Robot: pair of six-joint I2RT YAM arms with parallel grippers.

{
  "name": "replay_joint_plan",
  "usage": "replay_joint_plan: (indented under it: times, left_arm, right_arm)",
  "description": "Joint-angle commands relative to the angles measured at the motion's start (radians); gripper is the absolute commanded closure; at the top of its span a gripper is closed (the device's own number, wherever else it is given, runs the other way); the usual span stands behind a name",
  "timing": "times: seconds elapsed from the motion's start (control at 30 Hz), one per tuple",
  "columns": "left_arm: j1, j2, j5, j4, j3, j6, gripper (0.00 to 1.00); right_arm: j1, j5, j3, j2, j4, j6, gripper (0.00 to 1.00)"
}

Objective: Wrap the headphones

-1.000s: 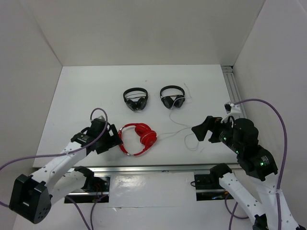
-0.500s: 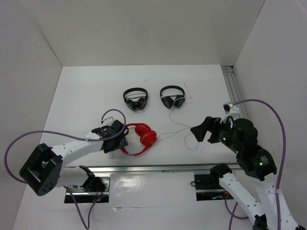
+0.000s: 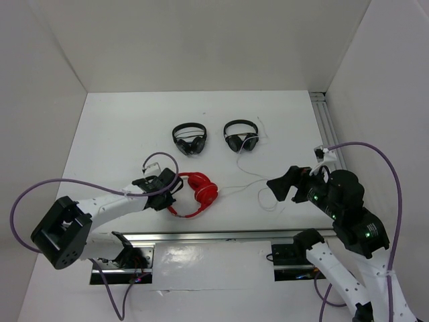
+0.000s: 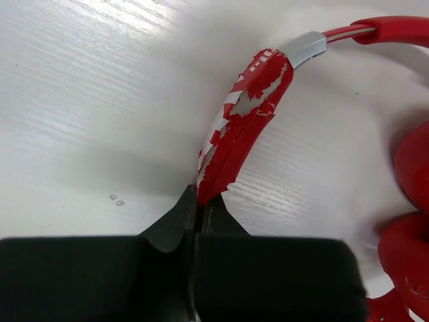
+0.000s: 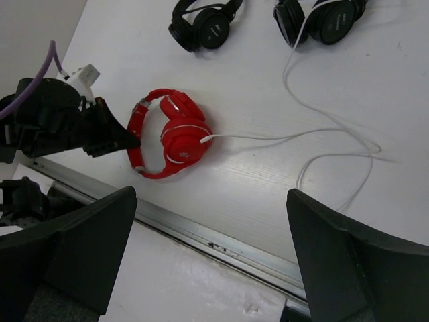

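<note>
The red headphones (image 3: pixel 199 193) lie flat near the table's front edge, cups to the right, and their headband (image 4: pixel 241 127) has peeling red padding. My left gripper (image 3: pixel 175 188) comes in low from the left and is shut on the headband's left side; in the left wrist view the left gripper (image 4: pixel 199 201) pinches the band's lower end. The thin white cable (image 3: pixel 248 181) runs loose from a cup toward the right in loops. My right gripper (image 3: pixel 280 182) hangs open above the table, right of the cable, holding nothing. The right wrist view shows the headphones (image 5: pixel 174 134) and cable (image 5: pixel 301 134) below the right gripper (image 5: pixel 211 201).
Two smaller black headphones (image 3: pixel 190 139) (image 3: pixel 240 136) rest farther back, the right pair with its own white cord. A metal rail (image 3: pixel 327 124) borders the table's right side, another rail (image 3: pixel 221 235) the front edge. White walls enclose the table.
The left gripper slid right to the red headband and closed on it. The right arm barely moved and stayed open.
</note>
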Motion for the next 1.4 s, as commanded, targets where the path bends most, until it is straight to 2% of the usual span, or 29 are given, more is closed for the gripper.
replay_joint_plan:
  times: [0.0,0.2,0.27,0.37,0.57,0.7,0.8,0.93,1.13,1.37]
  left_arm:
    - [-0.022,0.022,-0.004,-0.045,0.001,0.028,1.0]
    - [-0.091,-0.125,-0.088,-0.307,0.132,0.003,1.0]
    - [-0.11,-0.219,-0.113,-0.377,0.202,0.012,1.0]
    - [-0.11,-0.332,-0.144,-0.506,0.291,0.08,1.0]
    - [-0.11,-0.431,-0.165,-0.686,0.593,0.257,1.0]
    - [-0.11,-0.431,-0.156,-0.752,0.8,0.344,1.0]
    - [-0.11,-0.422,-0.156,-0.775,0.892,0.387,1.0]
    - [-0.11,-0.413,-0.156,-0.786,0.957,0.413,1.0]
    - [-0.11,-0.402,-0.156,-0.786,1.011,0.431,1.0]
    - [-0.11,-0.393,-0.087,-0.786,1.103,0.451,1.0]
  right_arm:
    - [0.001,-0.071,-0.023,-0.026,0.077,-0.022,0.0]
    - [0.001,-0.275,-0.084,-0.129,0.242,-0.042,0.0]
    - [0.001,-0.35,-0.097,-0.15,0.295,-0.051,0.0]
    - [0.001,-0.413,-0.115,-0.173,0.396,-0.06,0.0]
    - [-0.008,-0.553,-0.175,-0.184,0.649,-0.051,0.0]
    - [-0.008,-0.53,-0.198,-0.141,0.727,-0.06,0.0]
    - [-0.008,-0.502,-0.198,-0.083,0.764,-0.06,0.0]
    - [-0.008,-0.438,-0.198,0.004,0.775,-0.06,0.0]
    - [-0.008,-0.429,-0.219,0.076,0.807,-0.014,0.0]
    - [-0.008,-0.566,-0.291,0.118,0.963,0.007,0.0]
